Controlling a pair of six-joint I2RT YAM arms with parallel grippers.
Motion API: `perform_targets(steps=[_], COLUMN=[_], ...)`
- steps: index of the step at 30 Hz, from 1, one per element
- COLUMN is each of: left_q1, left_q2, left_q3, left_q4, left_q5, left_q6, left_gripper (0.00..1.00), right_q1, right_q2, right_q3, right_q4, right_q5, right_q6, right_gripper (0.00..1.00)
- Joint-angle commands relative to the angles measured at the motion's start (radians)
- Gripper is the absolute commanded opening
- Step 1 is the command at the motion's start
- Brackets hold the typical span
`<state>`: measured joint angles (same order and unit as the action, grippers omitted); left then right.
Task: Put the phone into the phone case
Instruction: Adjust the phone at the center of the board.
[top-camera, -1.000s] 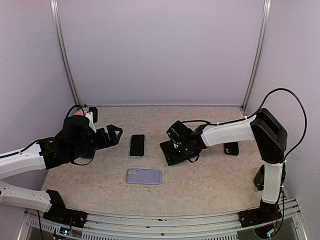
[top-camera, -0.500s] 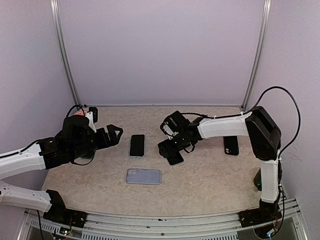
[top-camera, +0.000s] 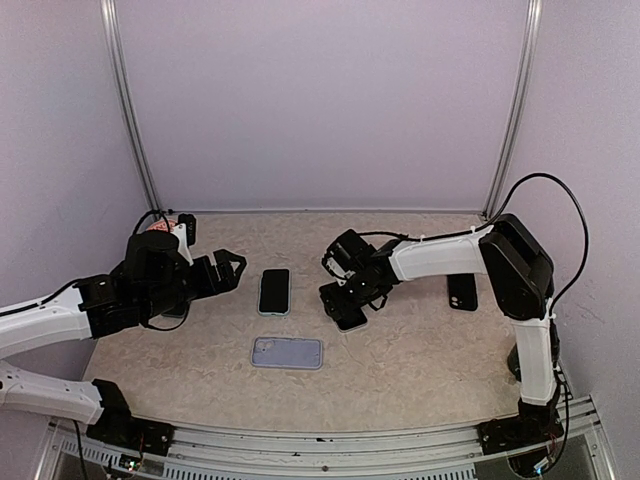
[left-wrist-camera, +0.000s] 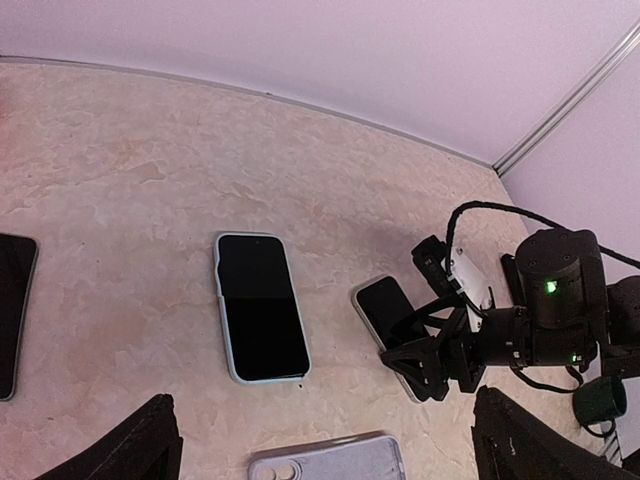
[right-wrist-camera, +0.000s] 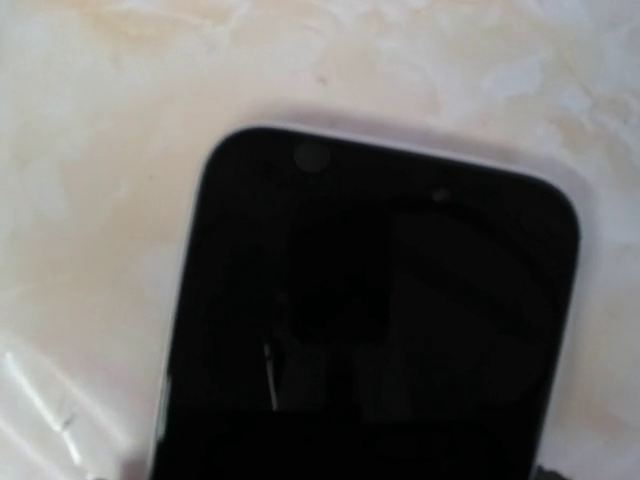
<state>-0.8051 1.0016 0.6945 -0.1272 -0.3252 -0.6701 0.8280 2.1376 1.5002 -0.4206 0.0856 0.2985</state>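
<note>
Starting at 9 o'clock, your left gripper (top-camera: 236, 270) hangs fully spread, holding nothing. You have four phones: the first phone (left-wrist-camera: 12, 310) beneath that arm, the second phone (top-camera: 274, 291) mid-surface (top-camera: 420, 380), the third phone (left-wrist-camera: 383, 303) at its 3 o'clock, the fourth phone (top-camera: 462, 291) far right. One empty phone case (top-camera: 287, 352) lies at the second's 6 o'clock. Your right gripper (top-camera: 343, 308) has swung left and lowered onto the third phone. Its jaws are apart and its grip is unclear, so a pickup seems imminent.

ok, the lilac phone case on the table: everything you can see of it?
The phone case is a pale lilac, matte-looking rounded rectangle with a slightly darker edge and two round camera openings at its left end in the top view. It lies flat, long side across the table, below the middle phone in that view and apart from it. Nothing touches it.
</note>
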Motion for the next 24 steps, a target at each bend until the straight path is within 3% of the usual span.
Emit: perform_targets(steps=[1, 8, 24], left_q1=[-0.006, -0.008, -0.009], left_q2=[0.009, 0.032, 0.102], left_q3=[0.011, 0.018, 0.037], left_q4=[0.009, 0.007, 0.021], left_q5=[0.005, -0.004, 0.048], left_q6=[0.000, -0.018, -0.022], left_gripper=[0.99, 0.99, 0.99], right_q1=[-0.003, -0.003, -0.001], right_q2=[-0.002, -0.008, -0.187], right_q3=[-0.032, -0.046, -0.202], right_q4=[-0.014, -0.008, 0.200], right_q5=[-0.004, 0.020, 0.005], right_q6=[-0.003, -0.018, -0.077], right_gripper=[0.83, 0.76, 0.73])
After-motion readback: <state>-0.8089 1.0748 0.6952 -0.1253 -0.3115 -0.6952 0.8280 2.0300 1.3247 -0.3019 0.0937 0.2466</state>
